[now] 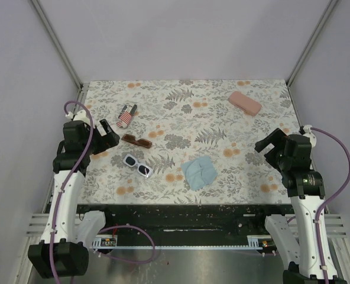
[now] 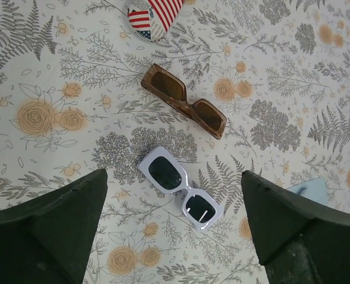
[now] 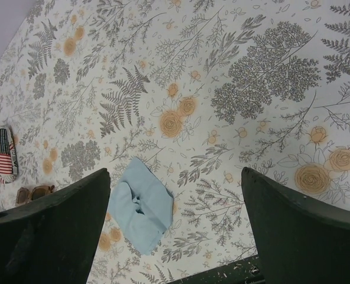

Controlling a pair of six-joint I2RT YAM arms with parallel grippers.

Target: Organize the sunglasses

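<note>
Dark fingers (image 2: 45,236) of the left gripper (image 1: 109,135) are filling the lower corners of its wrist view, standing wide apart and holding nothing. Between them, on the flowered surface (image 1: 216,127), the white sunglasses (image 2: 181,190) are lying front up, set on a slant. Just beyond, the brown sunglasses (image 2: 184,100) are lying on much the same slant, close to the white pair but not touching it. A stars-and-stripes pouch (image 2: 154,16) is resting a little farther back, near the brown pair's far end. All three are sitting in the left half of the surface, in front of the left arm. The right gripper (image 1: 268,142) is hovering over the right side, its jaws also spread wide and empty. A crumpled light blue cloth (image 3: 139,205) is lying near the middle, toward the near edge, and showing low in the right wrist view. A pink case (image 1: 245,102) is sitting near the far right corner, well apart from both pairs
</note>
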